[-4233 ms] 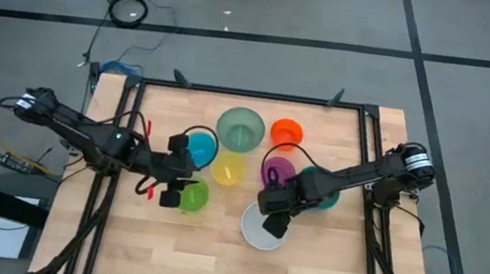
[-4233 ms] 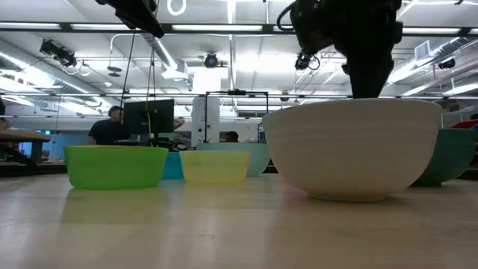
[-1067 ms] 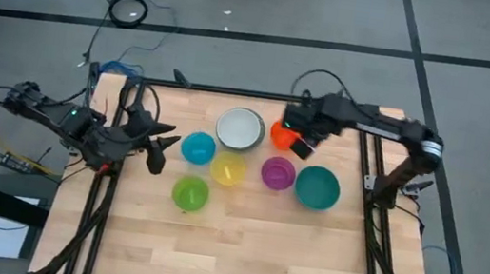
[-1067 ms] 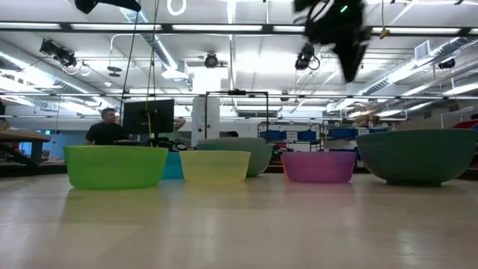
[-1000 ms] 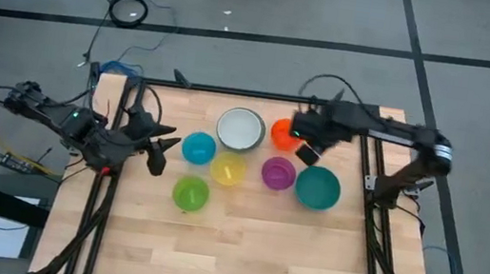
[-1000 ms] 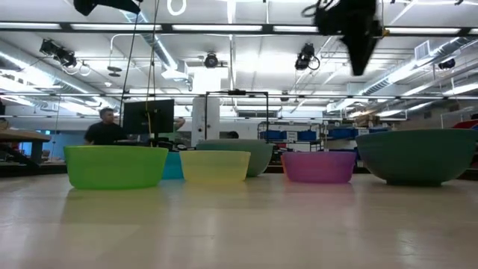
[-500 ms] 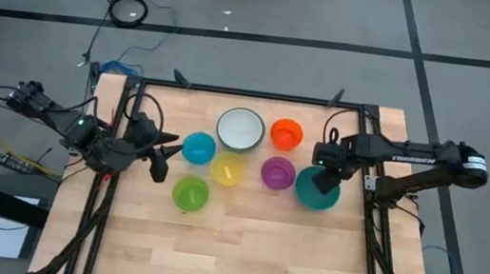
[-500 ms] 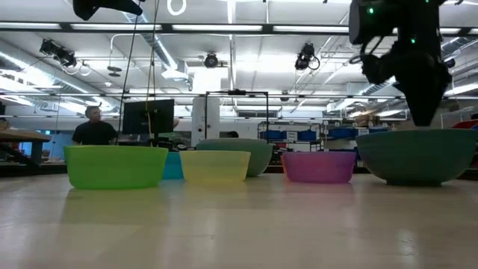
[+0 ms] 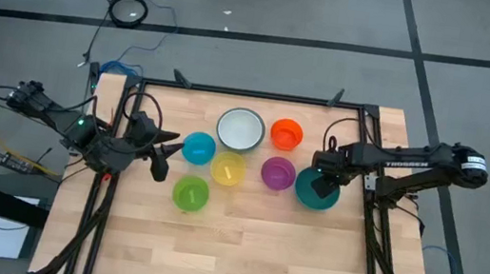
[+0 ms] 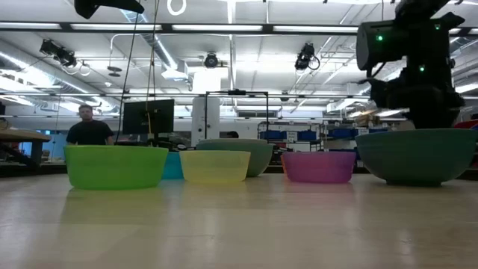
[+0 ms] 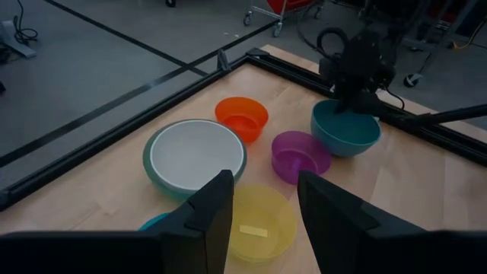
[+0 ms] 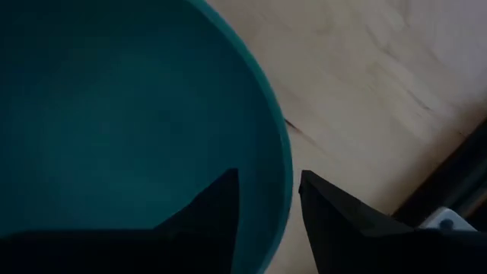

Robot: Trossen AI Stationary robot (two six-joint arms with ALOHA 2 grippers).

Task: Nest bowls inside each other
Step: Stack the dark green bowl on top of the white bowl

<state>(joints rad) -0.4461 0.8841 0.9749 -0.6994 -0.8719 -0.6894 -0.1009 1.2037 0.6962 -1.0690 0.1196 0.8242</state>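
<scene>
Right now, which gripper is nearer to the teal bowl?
The right. The right gripper straddles the teal bowl at its rim, fingers open. The left gripper hangs across the table, beyond the blue bowl.

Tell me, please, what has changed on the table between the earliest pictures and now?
The white bowl now sits nested in the sage-green bowl at the back. The right gripper moved from it to the teal bowl, its open fingers straddling the rim. The left gripper drew back from the lime-green bowl. The other bowls stayed put.
</scene>
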